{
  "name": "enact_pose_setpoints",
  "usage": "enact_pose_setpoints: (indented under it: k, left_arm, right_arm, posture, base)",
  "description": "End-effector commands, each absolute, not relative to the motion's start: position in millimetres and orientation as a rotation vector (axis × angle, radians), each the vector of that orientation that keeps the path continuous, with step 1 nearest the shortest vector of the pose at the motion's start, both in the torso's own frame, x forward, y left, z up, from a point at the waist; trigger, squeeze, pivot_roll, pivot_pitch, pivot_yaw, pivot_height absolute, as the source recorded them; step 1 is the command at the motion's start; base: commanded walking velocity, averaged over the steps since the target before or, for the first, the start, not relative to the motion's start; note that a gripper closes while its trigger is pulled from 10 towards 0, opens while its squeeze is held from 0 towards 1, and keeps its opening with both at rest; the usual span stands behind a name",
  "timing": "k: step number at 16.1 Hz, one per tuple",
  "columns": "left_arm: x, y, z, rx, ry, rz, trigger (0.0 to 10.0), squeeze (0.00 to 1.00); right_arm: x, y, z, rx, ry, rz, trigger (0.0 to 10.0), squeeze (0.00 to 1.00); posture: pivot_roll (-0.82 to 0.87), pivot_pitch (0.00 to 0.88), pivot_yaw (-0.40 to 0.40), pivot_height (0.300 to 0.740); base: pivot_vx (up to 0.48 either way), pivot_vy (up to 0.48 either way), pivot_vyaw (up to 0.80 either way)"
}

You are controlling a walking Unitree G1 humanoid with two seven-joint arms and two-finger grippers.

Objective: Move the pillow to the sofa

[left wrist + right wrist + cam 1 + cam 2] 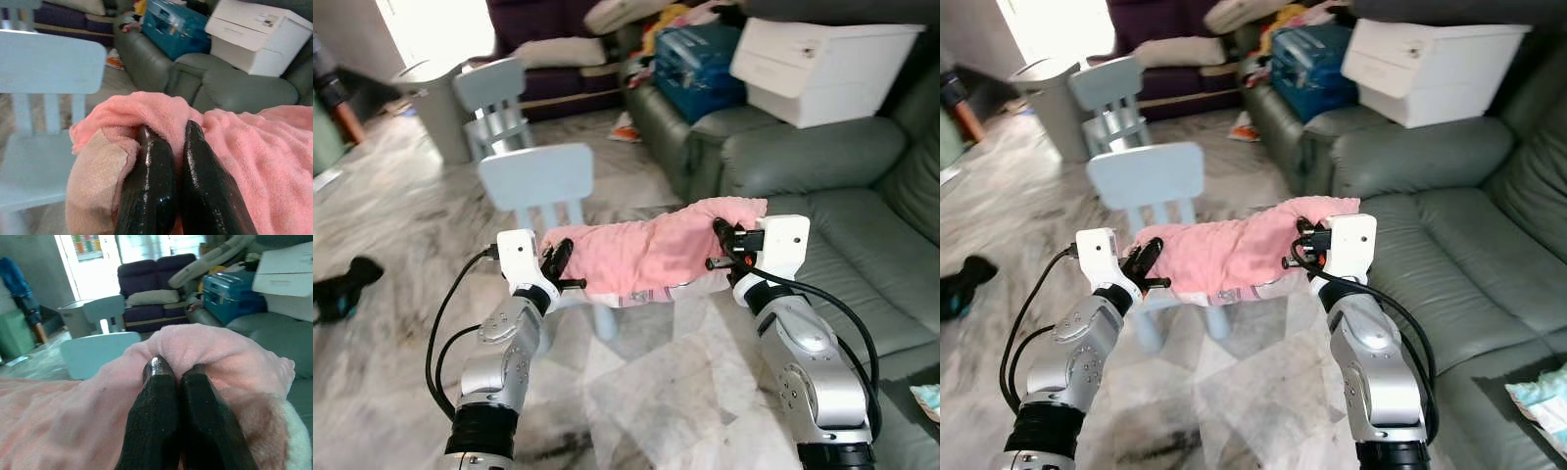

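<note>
1. Two grippers hold the pink pillow (651,250) off the floor, long axis running left-right between them, over the light-blue chair (548,191), beside the grey sofa (862,225).
2. Left wrist view: left gripper (168,142) clenched on the pillow's end.
3. Right wrist view: right gripper (176,372) pinching the other end.

Ahead of you a pale blue child's chair (543,186) stands on the marble floor (401,225), with a second one (494,98) farther back beside a grey bin (435,98). A white storage box (822,64) and a blue case (700,64) sit on grey seating to your right. A dark purple couch (151,281) lines the far wall.
</note>
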State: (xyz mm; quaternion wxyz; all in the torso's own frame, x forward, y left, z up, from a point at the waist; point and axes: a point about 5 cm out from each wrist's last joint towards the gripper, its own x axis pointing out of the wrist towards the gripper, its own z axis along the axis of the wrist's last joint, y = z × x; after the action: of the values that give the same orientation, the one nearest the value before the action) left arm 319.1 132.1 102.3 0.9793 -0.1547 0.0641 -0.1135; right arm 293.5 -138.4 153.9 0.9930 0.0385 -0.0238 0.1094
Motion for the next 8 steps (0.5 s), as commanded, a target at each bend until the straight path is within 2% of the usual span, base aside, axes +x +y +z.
enact_pose_setpoints:
  k: [1,8]
  left_arm:
    - [320.1,132.2,111.2,-0.314,0.085,-0.248,10.0,0.00]
    - [319.7,131.4,111.9,-0.312,0.082,-0.252,10.0,0.00]
  right_arm:
    - [294.8,-135.0,162.8,0.080,-0.082,0.234,10.0,0.00]
    - [295.1,-134.9,163.4,0.076,-0.085,0.236,10.0,0.00]
  posture:
    - [-0.24,0.000,0.069,0.740]
    - [-0.24,0.000,0.069,0.740]
  base:
    - [0.424,0.000,-0.53]
    - [0.428,0.000,-0.59]
